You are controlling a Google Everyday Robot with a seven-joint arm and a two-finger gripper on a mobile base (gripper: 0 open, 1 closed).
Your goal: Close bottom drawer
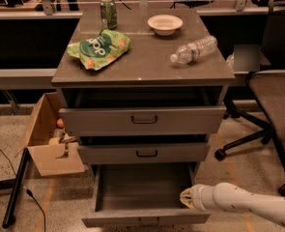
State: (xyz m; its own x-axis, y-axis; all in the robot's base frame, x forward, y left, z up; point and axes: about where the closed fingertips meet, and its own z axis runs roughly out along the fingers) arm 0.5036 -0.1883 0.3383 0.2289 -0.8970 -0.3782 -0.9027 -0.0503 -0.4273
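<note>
Your bottom drawer (142, 190) stands wide open, not yet pushed. Your tool (186, 198) sits at its right side; it is closed.

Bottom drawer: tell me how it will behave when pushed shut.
The bottom drawer looks empty, so it should probably slide light. It is pulled far out, so a push should run straight in rather than tip. The gripper sits at the tray's right side, near the front; an off-centre push there might skew it slightly.
</note>
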